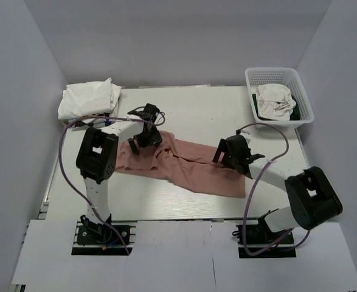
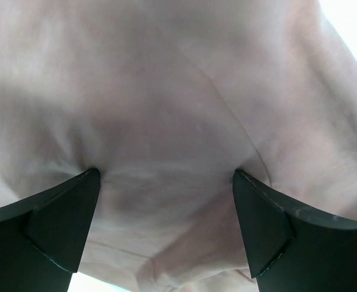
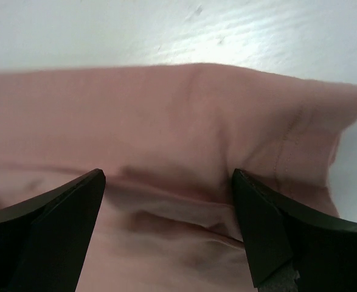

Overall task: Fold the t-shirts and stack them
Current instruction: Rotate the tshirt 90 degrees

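Note:
A dusty-pink t-shirt [image 1: 190, 165] lies crumpled in a long band across the middle of the table. My left gripper [image 1: 143, 141] is down on its left end, jaws wide open, fingertips [image 2: 75, 201] pressing into the cloth [image 2: 166, 121]. My right gripper [image 1: 228, 156] is down on its right part, jaws wide open, fingertips [image 3: 257, 207] on the cloth [image 3: 166, 121] near a stitched hem. A folded white t-shirt [image 1: 88, 99] lies at the far left corner. Another white t-shirt [image 1: 274, 100] lies crumpled in the basket.
A white plastic mesh basket [image 1: 301, 96] stands at the far right corner, with something dark under the white cloth. White walls close in the table on three sides. The bare tabletop [image 3: 166, 30] shows beyond the pink cloth in the right wrist view.

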`<action>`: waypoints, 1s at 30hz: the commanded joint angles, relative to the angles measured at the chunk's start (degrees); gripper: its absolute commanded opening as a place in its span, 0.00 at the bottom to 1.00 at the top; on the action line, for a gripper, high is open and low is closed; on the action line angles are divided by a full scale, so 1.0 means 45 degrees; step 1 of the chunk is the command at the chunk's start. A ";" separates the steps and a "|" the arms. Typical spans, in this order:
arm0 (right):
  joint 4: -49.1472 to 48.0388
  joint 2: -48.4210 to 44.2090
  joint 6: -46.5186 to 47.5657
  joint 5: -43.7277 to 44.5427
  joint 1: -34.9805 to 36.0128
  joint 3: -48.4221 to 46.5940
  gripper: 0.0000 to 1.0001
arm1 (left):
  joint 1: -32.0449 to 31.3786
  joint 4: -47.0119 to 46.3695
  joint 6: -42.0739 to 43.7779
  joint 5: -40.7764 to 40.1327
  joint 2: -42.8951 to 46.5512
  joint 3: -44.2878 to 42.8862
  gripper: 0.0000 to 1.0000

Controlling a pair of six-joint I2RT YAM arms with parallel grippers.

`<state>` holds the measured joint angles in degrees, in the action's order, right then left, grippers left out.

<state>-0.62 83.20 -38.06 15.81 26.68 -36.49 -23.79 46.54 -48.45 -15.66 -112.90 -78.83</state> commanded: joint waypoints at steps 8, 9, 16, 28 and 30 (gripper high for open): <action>0.2383 -0.0542 0.1229 -0.3142 0.4359 0.0554 0.90 | 0.0131 -0.1515 0.3595 0.3022 -0.9230 -1.3082 1.00; 0.2462 -0.0481 0.1967 -0.3375 0.4926 0.0396 0.90 | 0.0131 -0.2114 0.4004 0.3650 -0.9749 -1.3881 1.00; 0.2381 0.0065 0.3985 -0.5779 0.7391 0.0160 0.90 | -0.0299 -0.7684 0.4418 0.6112 -1.0046 -1.2561 1.00; 0.3498 0.0340 0.4748 -0.2520 0.8933 -0.1500 0.90 | -0.0299 -1.0031 0.4553 0.5846 -0.9212 -1.2639 1.00; 0.3498 0.0106 0.4923 -0.1723 0.9052 -0.1656 0.90 | -0.0299 -1.0031 0.4690 0.5843 -0.8702 -1.2639 1.00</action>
<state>9.85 85.21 -17.06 2.87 66.30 -42.33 -25.39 1.72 -28.84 11.20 -157.40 -135.46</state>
